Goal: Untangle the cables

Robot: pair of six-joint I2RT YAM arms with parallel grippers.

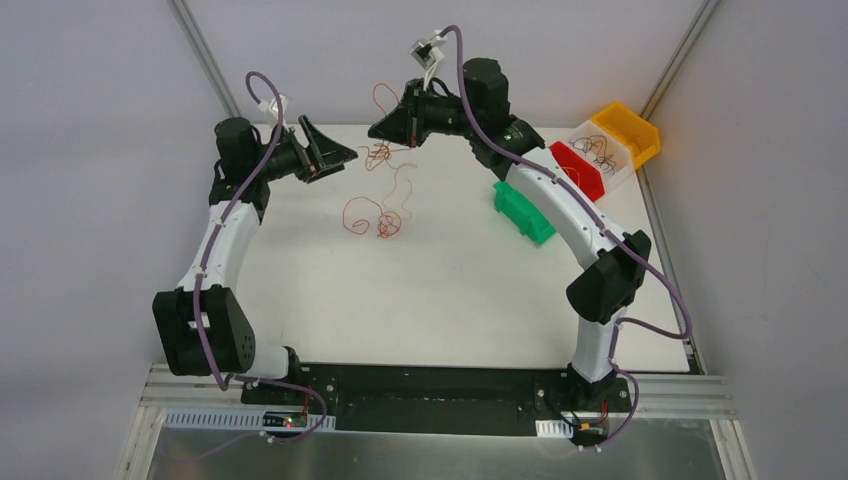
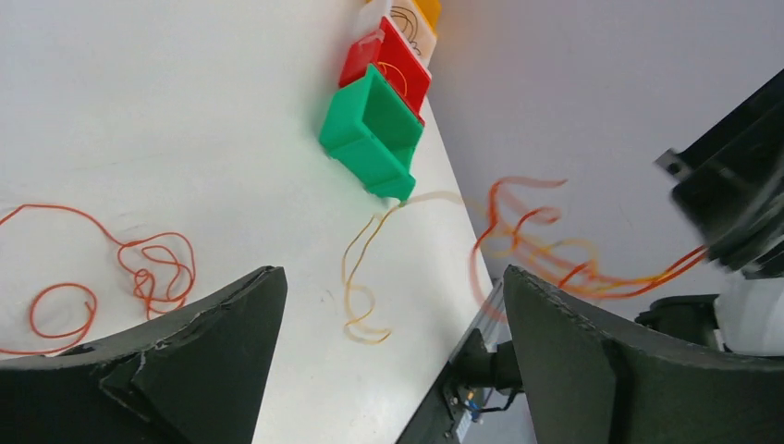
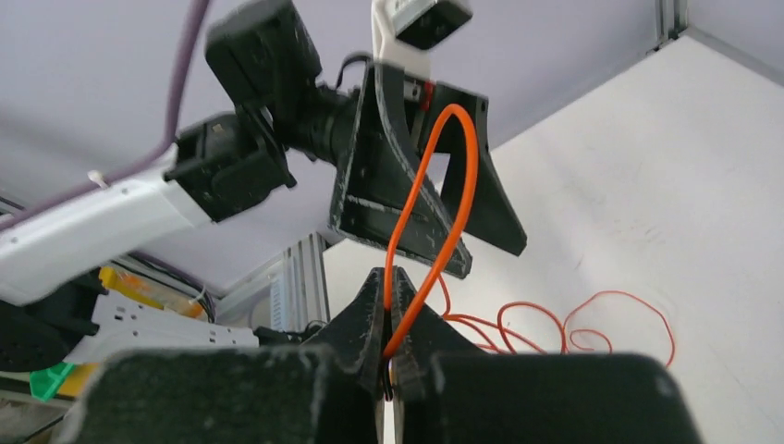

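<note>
Top view: white table (image 1: 300,290), grey walls. The cables (image 1: 377,215) lie loose mid-table, with some strands hanging in the air.
Left wrist: left gripper (image 2: 393,277) gapes, holding nothing.
Right wrist: right gripper (image 3: 390,287) is pinched on an orange strand (image 3: 434,213) — it may slip, or a pull may tighten the knot. No legible writing.

On the table (image 1: 440,300), a green bin (image 1: 523,212) sits near a red bin (image 1: 577,166), white bin (image 1: 603,150) and yellow bin (image 1: 628,131).

The top external camera looks down on the whole table (image 1: 450,290) from high up. The left wrist camera faces the green bin (image 2: 370,129), also visible from overhead. The right wrist camera closely faces the left gripper (image 3: 434,213).
</note>
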